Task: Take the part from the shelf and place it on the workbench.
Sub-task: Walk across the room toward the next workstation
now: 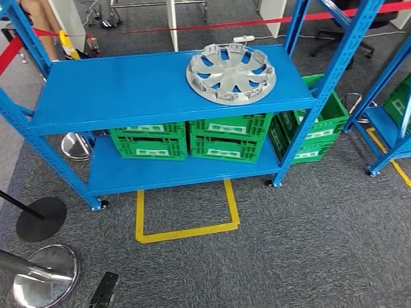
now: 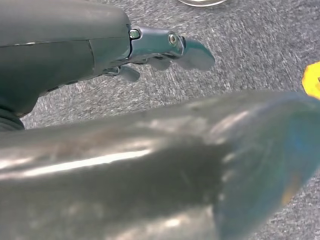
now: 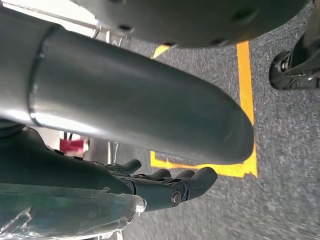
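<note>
The green crates (image 1: 186, 136) under the blue shelf (image 1: 121, 86) carry pale label strips on their fronts, but the print is too small to read, and no other writing is legible. The part (image 1: 231, 72), a silver-grey hubcap with curved spokes, lies flat on the shelf's top board toward its right end, at about one o'clock in the head view, close to the right front upright. The shelf stands on grey speckled carpet, and a box of yellow tape (image 1: 186, 221) is marked on the floor just in front of it at six o'clock from the crates. More green crates (image 1: 314, 125) sit past the shelf's right end at three o'clock, near a second blue rack (image 1: 392, 115). Red barrier tape (image 1: 218, 25) runs across the back at twelve o'clock, and round stanchion bases (image 1: 46, 276) rest on the carpet at seven o'clock. The left hand (image 2: 151, 47) hangs over the carpet with its fingers (image 2: 192, 52) stretched out and gripping nothing. The right hand (image 3: 158, 187) hangs beside the yellow tape, its fingers (image 3: 200, 179) extended side by side, also holding nothing.
</note>
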Action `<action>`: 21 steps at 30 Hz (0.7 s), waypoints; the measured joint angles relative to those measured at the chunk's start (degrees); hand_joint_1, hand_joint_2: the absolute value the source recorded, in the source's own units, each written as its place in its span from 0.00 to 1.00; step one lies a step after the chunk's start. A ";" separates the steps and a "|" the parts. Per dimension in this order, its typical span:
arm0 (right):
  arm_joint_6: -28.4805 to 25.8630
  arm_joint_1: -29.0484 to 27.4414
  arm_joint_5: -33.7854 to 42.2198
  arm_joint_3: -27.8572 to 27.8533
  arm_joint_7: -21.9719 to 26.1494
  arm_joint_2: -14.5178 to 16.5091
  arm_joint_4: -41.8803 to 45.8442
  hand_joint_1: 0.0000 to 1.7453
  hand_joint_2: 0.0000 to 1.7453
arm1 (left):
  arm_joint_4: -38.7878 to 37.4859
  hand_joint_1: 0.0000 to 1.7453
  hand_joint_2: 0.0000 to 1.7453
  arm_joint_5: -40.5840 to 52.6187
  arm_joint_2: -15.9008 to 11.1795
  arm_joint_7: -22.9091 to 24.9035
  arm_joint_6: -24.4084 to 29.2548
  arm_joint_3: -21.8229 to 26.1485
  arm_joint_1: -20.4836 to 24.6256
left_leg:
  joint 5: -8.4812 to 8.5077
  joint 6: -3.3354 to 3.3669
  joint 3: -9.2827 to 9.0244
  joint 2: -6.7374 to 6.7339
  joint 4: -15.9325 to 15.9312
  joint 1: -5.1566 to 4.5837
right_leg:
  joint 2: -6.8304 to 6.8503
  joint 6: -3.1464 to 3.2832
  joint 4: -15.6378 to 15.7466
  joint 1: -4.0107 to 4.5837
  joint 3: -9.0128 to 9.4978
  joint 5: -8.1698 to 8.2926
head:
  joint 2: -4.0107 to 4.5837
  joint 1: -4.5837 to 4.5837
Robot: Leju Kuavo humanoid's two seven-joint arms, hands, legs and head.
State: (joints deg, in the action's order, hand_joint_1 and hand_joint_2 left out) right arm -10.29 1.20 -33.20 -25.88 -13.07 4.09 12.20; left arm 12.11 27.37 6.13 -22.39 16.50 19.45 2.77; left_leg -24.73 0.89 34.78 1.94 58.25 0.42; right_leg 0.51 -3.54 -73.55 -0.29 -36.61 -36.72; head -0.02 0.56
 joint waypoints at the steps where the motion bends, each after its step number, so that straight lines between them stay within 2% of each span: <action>1: 0.02 -0.03 -0.05 0.00 0.05 0.00 0.00 0.00 0.00 | 0.00 0.00 0.00 0.05 0.04 0.08 0.01 0.00 -0.03 | -0.14 0.01 -0.19 0.91 0.00 0.01 | -0.21 0.01 -0.71 -0.01 -1.03 0.79 | 0.00 0.00; 2: 0.03 -0.05 -0.10 0.00 0.00 0.00 0.00 0.00 0.00 | 0.00 0.00 0.00 0.09 0.05 0.17 0.06 0.01 -0.09 | -0.27 -0.08 -0.45 1.82 0.01 0.05 | -0.43 0.04 0.71 -0.05 -1.03 2.59 | 0.00 0.01; 3: 0.03 -0.06 -0.16 0.00 -0.09 0.00 0.00 0.00 0.00 | 0.00 0.00 0.00 0.10 0.05 0.27 0.14 0.02 -0.14 | -0.43 -0.26 -0.75 2.72 0.01 0.12 | -0.97 0.09 3.85 -0.16 -0.13 5.09 | 0.00 -0.01; 4: 0.04 -0.09 -0.22 -0.01 -0.18 0.00 -0.01 0.00 0.00 | 0.00 0.00 0.00 0.10 0.05 0.34 0.21 0.03 -0.16 | -0.58 -0.49 -0.98 3.52 0.04 0.13 | -2.11 0.15 7.23 -0.32 1.04 7.06 | 0.00 -0.01; 5: 0.05 -0.09 -0.27 -0.01 -0.21 0.00 -0.03 0.00 0.00 | 0.00 0.00 0.00 0.10 0.04 0.37 0.27 0.05 -0.12 | -0.72 -0.80 -1.05 4.31 0.15 0.13 | -3.24 0.27 10.36 -0.52 2.32 8.28 | 0.00 0.02; 6: 0.09 -0.03 -0.32 -0.02 -0.06 0.00 -0.04 0.00 0.00 | 0.00 0.00 0.00 0.10 0.03 0.38 0.31 0.06 -0.11 | -0.73 -1.17 -0.99 4.95 0.16 0.17 | -4.19 0.47 12.37 -0.62 3.22 8.82 | 0.00 0.05; 7: 0.13 0.08 -0.37 -0.02 0.11 0.00 -0.06 0.00 0.00 | -0.01 0.00 0.00 0.10 0.02 0.38 0.32 0.07 -0.16 | -0.64 -1.57 -0.85 5.51 0.12 0.22 | -4.65 0.76 13.11 -0.61 3.65 8.63 | 0.00 0.08; 9: 0.21 0.43 -0.45 -0.02 0.37 0.01 -0.05 0.00 0.00 | -0.01 0.00 0.00 0.11 -0.04 0.39 0.33 0.08 -0.45 | -0.39 -2.30 -0.64 6.09 -0.10 0.46 | -3.88 1.49 13.51 -0.48 3.99 8.72 | 0.00 0.12; 10: 0.24 0.55 -0.47 -0.02 0.28 0.01 -0.05 0.00 0.00 | -0.01 0.00 0.00 0.11 -0.06 0.40 0.34 0.09 -0.59 | -0.67 -2.59 -0.45 5.19 0.26 0.39 | -3.31 1.88 13.68 -0.48 4.12 8.82 | 0.00 0.25; 11: 0.26 0.58 -0.48 -0.02 0.19 0.02 -0.04 0.00 0.00 | -0.01 0.00 0.00 0.13 -0.08 0.41 0.36 0.09 -0.62 | -1.52 -2.85 0.15 3.67 1.54 0.27 | -2.62 2.24 13.88 -0.51 4.29 8.89 | 0.00 0.47; 13: 0.30 0.45 -0.49 -0.02 0.05 0.02 -0.04 0.00 0.00 | -0.02 0.00 0.00 0.15 -0.01 0.42 0.38 0.09 -0.43 | -4.76 -3.25 3.05 0.07 7.53 0.03 | -0.94 2.80 14.14 -0.42 4.53 8.85 | 0.00 0.85; 14: 0.30 0.37 -0.49 -0.02 0.04 0.02 -0.04 0.00 0.00 | -0.02 0.00 0.00 0.16 0.04 0.42 0.38 0.09 -0.32 | -6.43 -3.37 4.93 -0.79 11.32 0.05 | -0.05 2.96 14.15 -0.33 4.58 8.79 | 0.00 0.89; 15: 0.29 0.34 -0.49 -0.02 0.04 0.02 -0.04 0.00 0.00 | -0.02 0.00 0.00 0.16 0.07 0.42 0.38 0.09 -0.29 | -7.37 -3.42 6.38 -1.16 14.26 0.08 | 0.80 3.06 14.15 -0.26 4.61 8.72 | 0.00 0.87; 16: 0.29 0.35 -0.50 -0.02 0.03 0.02 -0.04 0.00 0.00 | -0.02 0.00 0.00 0.16 0.08 0.42 0.38 0.09 -0.35 | -7.25 -3.40 6.91 -1.31 15.41 0.10 | 1.60 3.12 14.15 -0.22 4.66 8.65 | 0.00 0.88; 17: 0.29 0.40 -0.49 -0.02 0.02 0.02 -0.04 0.00 0.00 | -0.02 0.00 0.00 0.16 0.06 0.42 0.38 0.10 -0.43 | -6.11 -3.31 6.35 -1.45 14.41 0.08 | 2.33 3.12 14.15 -0.20 4.76 8.58 | 0.00 0.89; 18: 0.30 0.45 -0.49 -0.02 0.02 0.03 -0.04 0.00 0.00 | -0.02 0.00 0.00 0.16 0.02 0.42 0.38 0.10 -0.48 | -4.29 -3.14 4.78 -1.92 11.54 0.01 | 3.03 3.06 14.15 -0.19 4.90 8.49 | 0.00 0.90; 19: 0.30 0.49 -0.49 -0.02 0.02 0.03 -0.04 0.00 0.00 | -0.01 0.00 0.00 0.15 -0.01 0.42 0.38 0.11 -0.47 | -2.43 -2.87 2.67 -3.17 7.76 -0.15 | 3.68 2.93 14.15 -0.14 5.09 8.38 | 0.00 0.91; 21: 0.30 0.46 -0.50 -0.02 0.02 0.03 -0.04 0.00 0.00 | 0.00 0.00 0.00 0.16 -0.04 0.42 0.38 0.11 -0.22 | -0.63 -2.28 -0.63 -5.77 1.46 -0.62 | 4.89 2.43 14.05 0.23 5.38 7.98 | 0.00 0.90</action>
State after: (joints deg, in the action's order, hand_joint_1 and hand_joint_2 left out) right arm -9.99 1.66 -33.70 -25.90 -13.05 4.11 12.15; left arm 12.11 27.53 6.09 -21.97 16.87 19.56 2.56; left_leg -25.36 -1.39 34.15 -3.83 59.72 -0.20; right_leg 5.40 -1.11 -59.51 -0.06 -31.23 -28.74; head -0.02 1.46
